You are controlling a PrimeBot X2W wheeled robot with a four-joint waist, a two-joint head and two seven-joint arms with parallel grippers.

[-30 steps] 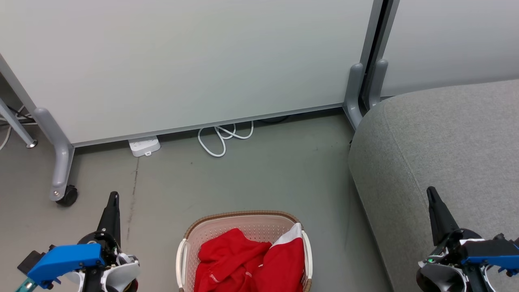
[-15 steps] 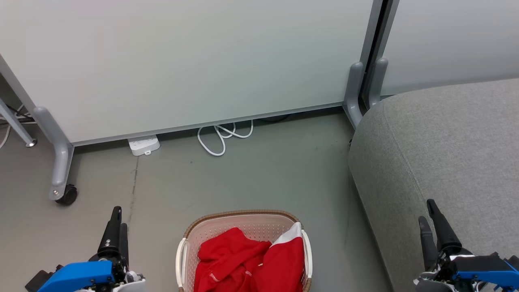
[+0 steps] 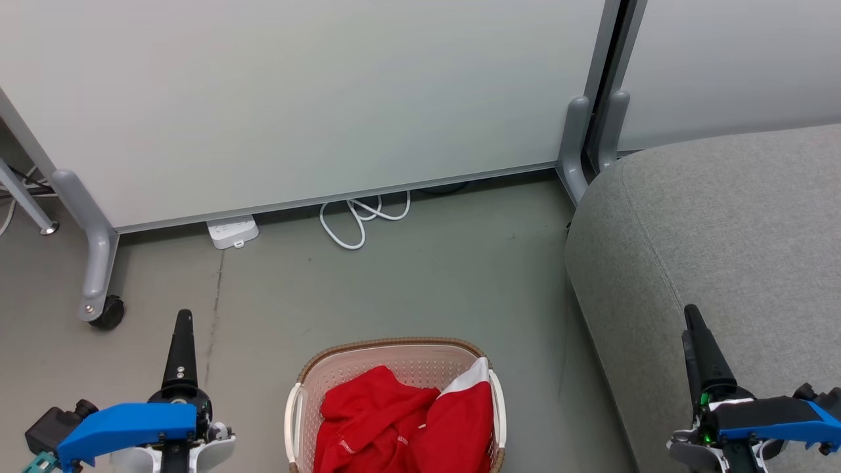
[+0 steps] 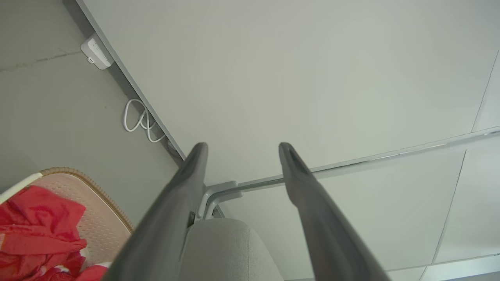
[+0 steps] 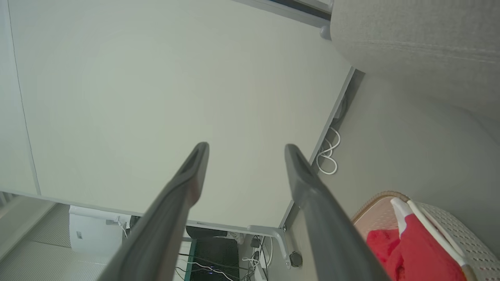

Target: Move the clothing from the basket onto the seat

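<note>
The clothing (image 3: 401, 427) lay all inside the basket (image 3: 394, 344), a crumpled red heap that covered most of the basket's bottom. A white panel of the fabric stood up against the right wall and reached the brown rim there. The perforated far wall of the basket was bare above the heap. The basket stood on the grey floor (image 3: 427, 289), directly in front of the robot and between its two arms. The seat (image 3: 723, 217) was on the robot's right side, near the basket but not touching it, with a strip of floor between them. The left gripper (image 4: 244, 145) hung over the floor to the left of the basket, its two fingers spread apart and holding nothing. The right gripper (image 5: 247, 145) was over the front part of the seat, also released, with free space between its fingers. Behind the basket, along the foot of a pale partition (image 3: 295, 98), a white power strip (image 3: 232, 233) and a looped white cable (image 3: 358, 226) lay on the floor.
</note>
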